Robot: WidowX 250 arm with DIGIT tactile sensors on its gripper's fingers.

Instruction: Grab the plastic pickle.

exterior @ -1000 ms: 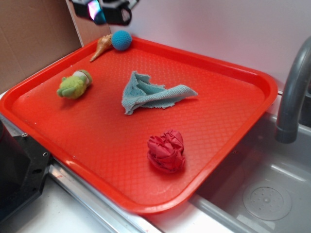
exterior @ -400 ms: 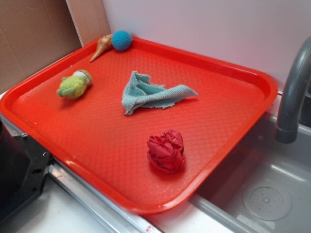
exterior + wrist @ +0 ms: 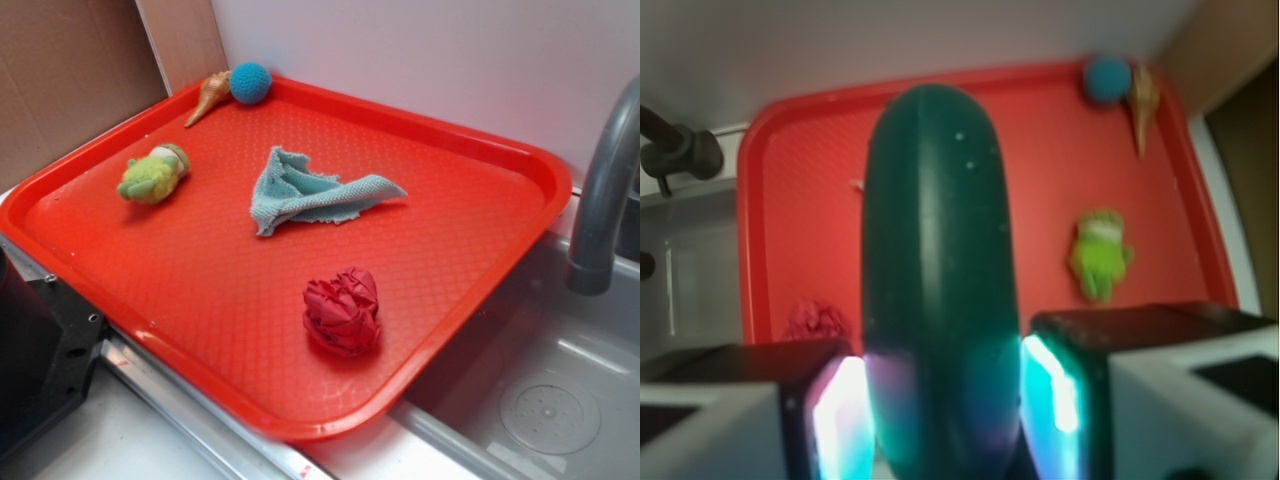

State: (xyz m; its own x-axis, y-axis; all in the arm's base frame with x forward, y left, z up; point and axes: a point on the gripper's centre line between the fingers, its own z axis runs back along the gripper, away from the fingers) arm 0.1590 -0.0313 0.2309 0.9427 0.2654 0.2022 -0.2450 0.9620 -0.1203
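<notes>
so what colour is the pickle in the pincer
Dark teal-green, glossy; the pickle shows best in the wrist view.

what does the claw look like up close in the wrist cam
Only the wrist view shows the claw; it is out of the exterior frame. Its two fingers are dark, blocky and square-edged, with inner faces that glow: white to pink on the left of the picture, cyan on the right. Pale grey, boxy housing sits at the bottom corners. No cables or markings are visible.
</notes>
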